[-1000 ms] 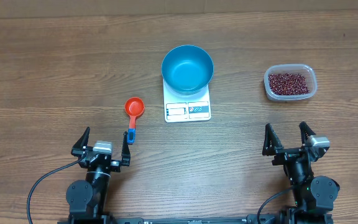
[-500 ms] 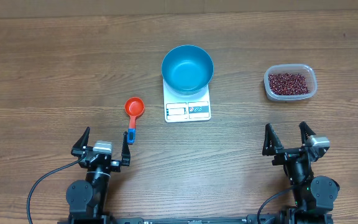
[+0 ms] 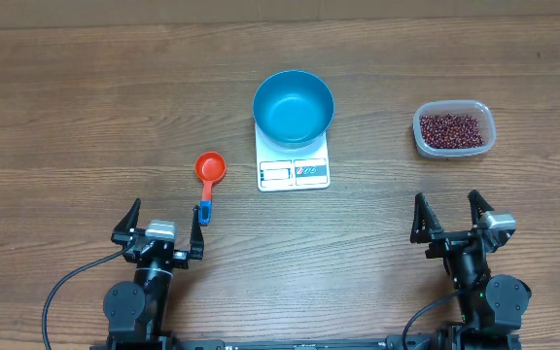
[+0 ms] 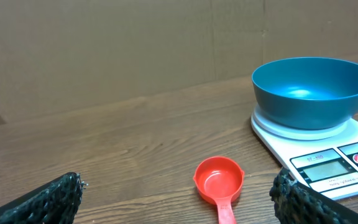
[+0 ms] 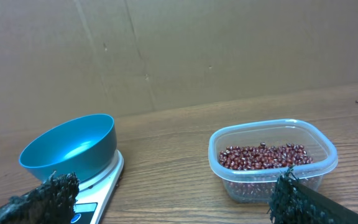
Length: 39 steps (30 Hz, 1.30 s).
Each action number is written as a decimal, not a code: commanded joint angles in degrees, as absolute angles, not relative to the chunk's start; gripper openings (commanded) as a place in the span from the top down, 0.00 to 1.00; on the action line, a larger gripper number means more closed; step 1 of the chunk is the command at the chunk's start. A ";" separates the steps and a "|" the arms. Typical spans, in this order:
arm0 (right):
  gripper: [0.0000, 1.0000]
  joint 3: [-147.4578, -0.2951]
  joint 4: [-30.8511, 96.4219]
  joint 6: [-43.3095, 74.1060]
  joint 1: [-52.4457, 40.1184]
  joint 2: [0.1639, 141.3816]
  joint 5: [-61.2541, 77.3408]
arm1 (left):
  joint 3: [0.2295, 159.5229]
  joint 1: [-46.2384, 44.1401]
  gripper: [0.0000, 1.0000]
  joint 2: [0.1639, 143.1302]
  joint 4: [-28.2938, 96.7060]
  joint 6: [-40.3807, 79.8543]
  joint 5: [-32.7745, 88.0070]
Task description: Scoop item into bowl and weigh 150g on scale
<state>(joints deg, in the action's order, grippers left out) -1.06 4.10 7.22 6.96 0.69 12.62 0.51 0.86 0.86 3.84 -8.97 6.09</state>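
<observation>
— Overhead?
— High, straight down, taking in the whole table.
— Wrists?
— Low and near, left and right, facing far; both share the bowl on the scale.

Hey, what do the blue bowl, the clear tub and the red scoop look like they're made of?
Blue bowl: probably plastic, smooth and glossy, with a soft light patch inside.
Clear tub: thin transparent plastic; the beans show through its wall.
Red scoop: seemingly moulded plastic, even colour, slight sheen.
</observation>
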 commanded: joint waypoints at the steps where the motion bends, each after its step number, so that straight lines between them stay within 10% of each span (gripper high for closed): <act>1: 0.00 -0.45 3.70 7.07 6.59 0.19 12.08 | 0.27 1.21 0.00 0.32 3.86 -8.56 7.09; 39: 0.00 -0.45 3.70 7.07 6.59 0.19 12.08 | 1.43 1.21 0.00 0.32 4.86 -3.60 6.39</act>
<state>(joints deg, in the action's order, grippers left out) -1.06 4.08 7.22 6.96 0.69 12.62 0.54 0.86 0.86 4.10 -5.76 6.02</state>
